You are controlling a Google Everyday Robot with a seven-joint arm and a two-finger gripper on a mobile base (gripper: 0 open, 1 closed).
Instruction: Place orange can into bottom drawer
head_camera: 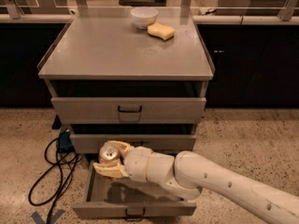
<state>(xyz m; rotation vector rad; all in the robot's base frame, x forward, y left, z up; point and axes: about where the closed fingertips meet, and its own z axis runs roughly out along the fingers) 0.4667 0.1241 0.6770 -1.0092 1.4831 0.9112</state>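
The orange can (pixel 109 153) sits pinched between the two fingers of the gripper (pixel 109 159), held above the left side of the open bottom drawer (pixel 163 209).

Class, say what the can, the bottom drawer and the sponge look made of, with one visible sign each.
The orange can, gripped in the end effector above the bottom drawer: likely metal, shiny silver top. The drawer: seemingly sheet metal, matte grey, thin walls. The sponge: probably foam, dull yellow, rounded edges.
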